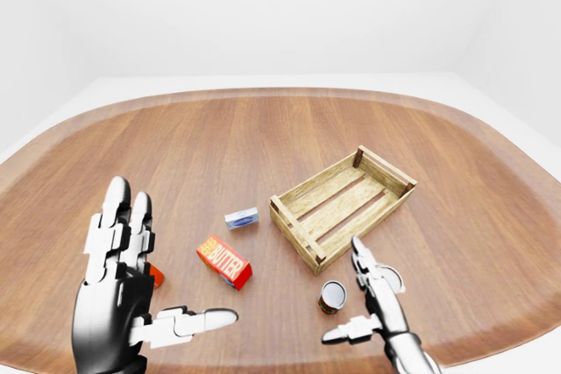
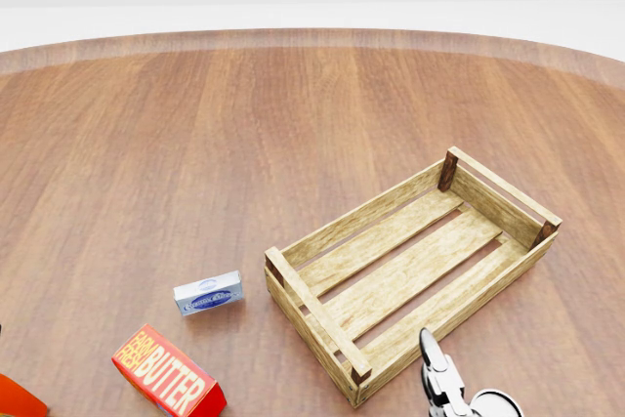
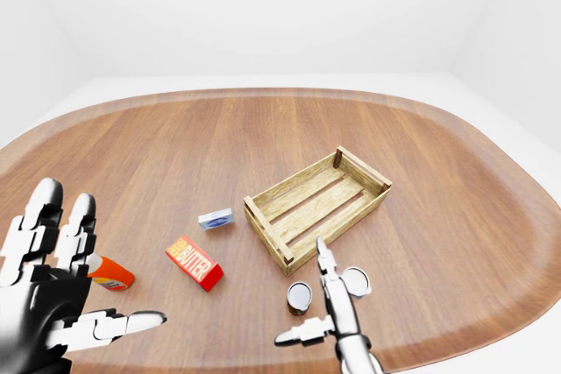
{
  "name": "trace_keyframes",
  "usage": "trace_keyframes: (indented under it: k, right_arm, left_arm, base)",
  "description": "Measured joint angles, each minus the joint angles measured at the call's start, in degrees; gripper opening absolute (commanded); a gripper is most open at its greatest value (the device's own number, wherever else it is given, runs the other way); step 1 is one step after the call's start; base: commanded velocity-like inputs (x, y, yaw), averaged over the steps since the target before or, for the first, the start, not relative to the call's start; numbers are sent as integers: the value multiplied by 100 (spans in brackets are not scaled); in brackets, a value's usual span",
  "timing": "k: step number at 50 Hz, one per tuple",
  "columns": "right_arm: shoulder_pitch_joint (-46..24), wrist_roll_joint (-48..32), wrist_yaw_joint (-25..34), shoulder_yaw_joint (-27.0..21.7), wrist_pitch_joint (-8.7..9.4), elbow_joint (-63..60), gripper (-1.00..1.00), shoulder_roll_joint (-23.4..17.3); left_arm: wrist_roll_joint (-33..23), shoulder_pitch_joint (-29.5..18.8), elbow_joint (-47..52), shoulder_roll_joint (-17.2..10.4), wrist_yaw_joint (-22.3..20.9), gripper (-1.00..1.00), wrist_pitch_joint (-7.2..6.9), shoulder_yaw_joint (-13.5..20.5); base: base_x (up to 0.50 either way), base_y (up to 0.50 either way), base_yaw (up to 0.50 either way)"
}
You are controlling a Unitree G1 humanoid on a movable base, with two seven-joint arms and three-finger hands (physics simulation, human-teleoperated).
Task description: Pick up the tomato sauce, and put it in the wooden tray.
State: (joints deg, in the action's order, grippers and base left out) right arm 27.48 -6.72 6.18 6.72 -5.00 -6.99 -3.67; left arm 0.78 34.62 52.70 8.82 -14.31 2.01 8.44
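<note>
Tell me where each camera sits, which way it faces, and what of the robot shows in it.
Head view: on the head, angled down at the wooden tray; only right hand fingertips show.
Left-eye view: head-mounted, looks wider across the table; open left hand and right hand beside the tomato sauce.
Right-eye view: nearly the same, slightly offset.
All share tray and butter box.
</note>
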Motion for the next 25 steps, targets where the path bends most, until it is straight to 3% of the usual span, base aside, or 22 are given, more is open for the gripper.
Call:
trace_keyframes:
  k: [25]
  right_arm:
    - [-118,-91,-50,-13,0,295,100,15]
  left_arm:
    - [-24,5,6,-13,30,100,-2,-39]
  base:
    - [0,0,0]
